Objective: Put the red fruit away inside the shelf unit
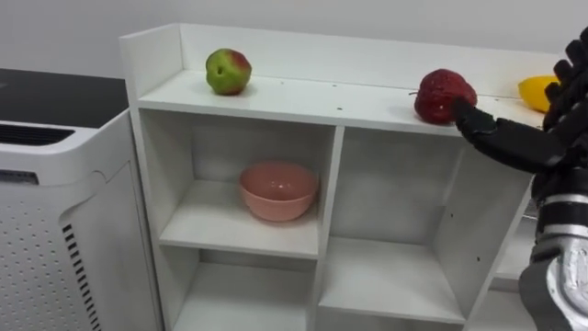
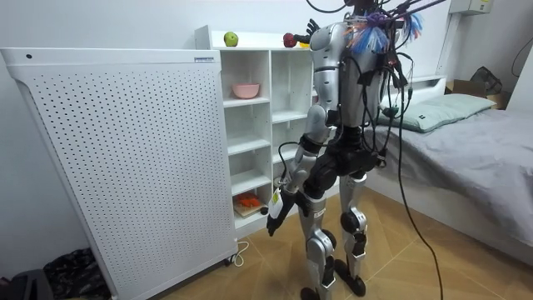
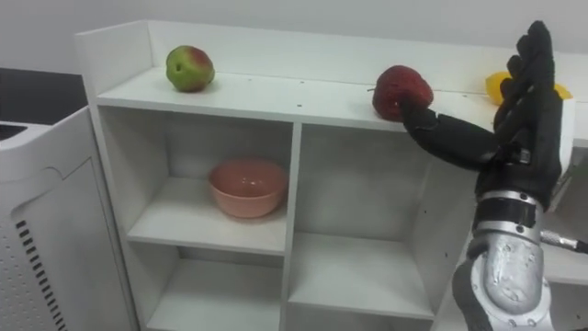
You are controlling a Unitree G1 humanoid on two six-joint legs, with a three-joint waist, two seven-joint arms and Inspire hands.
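A green-and-red apple (image 1: 228, 71) rests at the left end of the white closet's top shelf (image 1: 303, 99). Further right on the same shelf are a red apple (image 1: 443, 95) and, at the far right, a yellow fruit (image 1: 536, 92) partly hidden by my fingers. My right hand (image 3: 524, 119) is raised in front of the shelf and open, fingers straight up. Its thumb reaches toward the red apple and overlaps its lower right side. My left hand (image 2: 275, 213) hangs low at my side in the room view.
A pink bowl (image 1: 277, 189) sits in the upper left compartment; the compartments beside and below it hold nothing. A white perforated unit (image 1: 55, 230) stands close on the left. In the room view something orange (image 2: 248, 200) lies on a low shelf, and a bed (image 2: 475, 142) is behind me.
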